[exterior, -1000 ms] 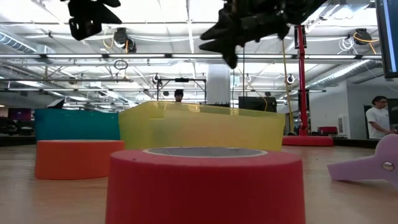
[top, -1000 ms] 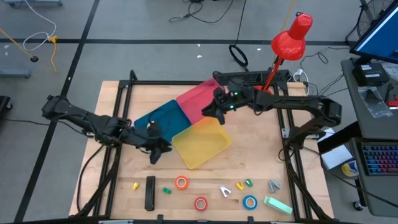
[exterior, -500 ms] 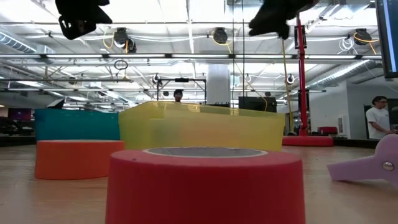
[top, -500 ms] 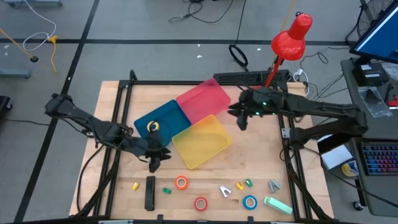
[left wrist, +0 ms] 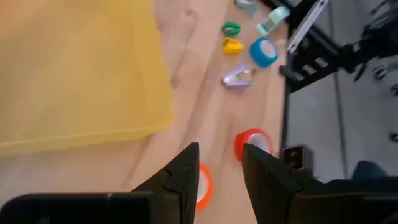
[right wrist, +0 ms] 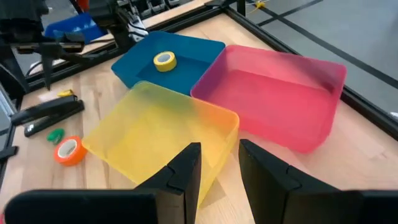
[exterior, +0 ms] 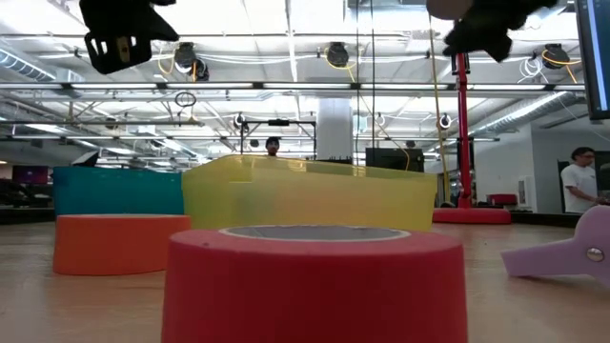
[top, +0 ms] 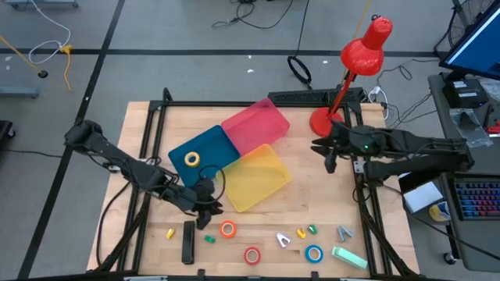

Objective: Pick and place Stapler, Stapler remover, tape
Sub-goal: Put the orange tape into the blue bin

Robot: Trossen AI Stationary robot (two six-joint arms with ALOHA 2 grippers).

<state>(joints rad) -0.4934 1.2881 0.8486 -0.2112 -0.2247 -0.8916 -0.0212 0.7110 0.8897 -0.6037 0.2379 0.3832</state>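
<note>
Blue tray: the shallow blue plastic tray holds one yellow ring-shaped tape roll with a pale centre; it was already there half a second ago.
Pink tray: the translucent pink plastic tray holds nothing visible.
Yellow tray: the translucent yellow plastic tray, with rounded corners, touches the other two and holds nothing visible.
Loose tape: the orange ring roll, red ring roll and blue ring roll lie flat on the pale wooden surface near its front edge.
Stapler: the long black stapler lies left of the orange roll.
Staple remover: the lilac claw-shaped remover lies between the red and blue rolls.
Left end effector: the left end effector has moved forward off the blue tray's corner and now hangs high above the table, behind and left of the orange roll, fingers slightly apart, holding nothing.
Right end effector: the right end effector has drawn back from the pink tray to the surface's right edge, fingers slightly apart, empty.
</note>
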